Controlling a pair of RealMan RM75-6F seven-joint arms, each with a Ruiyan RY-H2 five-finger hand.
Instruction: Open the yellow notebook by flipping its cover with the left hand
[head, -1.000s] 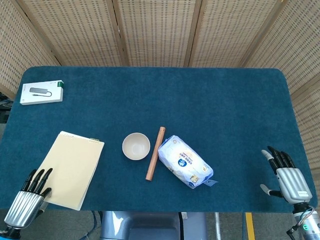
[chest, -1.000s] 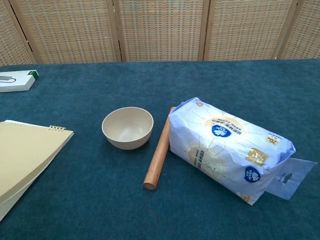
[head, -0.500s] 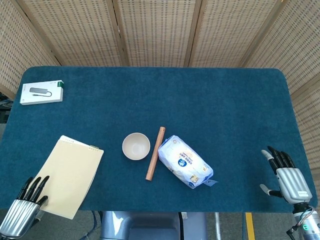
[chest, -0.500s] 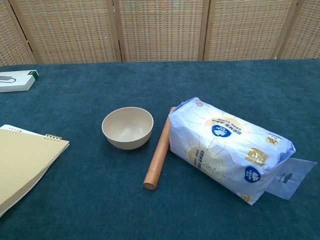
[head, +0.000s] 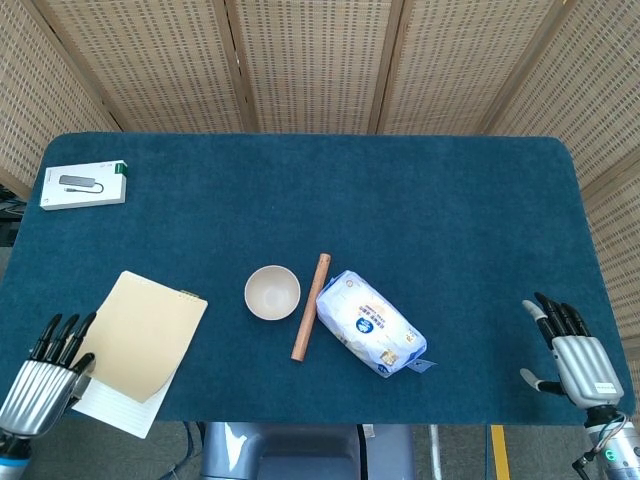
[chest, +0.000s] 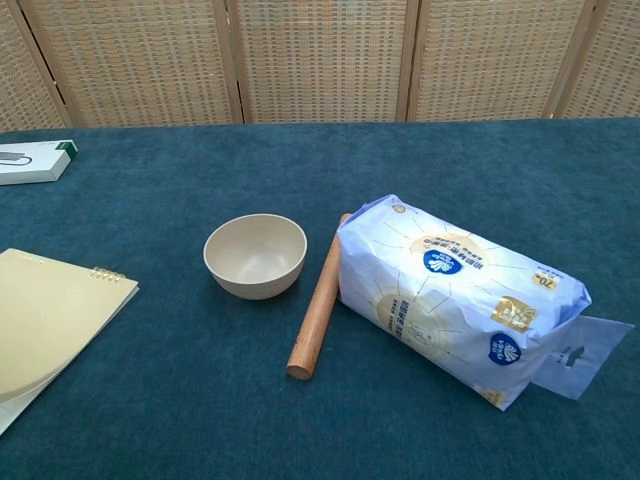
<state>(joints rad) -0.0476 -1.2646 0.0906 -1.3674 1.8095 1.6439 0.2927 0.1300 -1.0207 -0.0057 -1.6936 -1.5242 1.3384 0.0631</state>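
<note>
Yellow notebook (head: 145, 335) lies near the front left corner of the blue table (head: 400, 200). Its cover bends up at the near end, and white pages (head: 115, 405) peek out from under it there. The left hand (head: 42, 380) is at that near corner, past the table edge. Its fingers (head: 62, 338) point up and forward, a little apart, and the thumb sits right by the lifted cover. I cannot tell if the hand is pinching the cover or only touching it.

Next to the notebook is a small pale bowl (head: 272, 292). A wooden stick (head: 310, 306) lies just beside the bowl. A blue and white bag (head: 373, 322) lies on the other side of the stick, up against it.

Far back on the left is a white box (head: 84, 186).

The right hand (head: 575, 355) is at the front right edge, well apart from everything. Its fingers are spread and it holds nothing.
</note>
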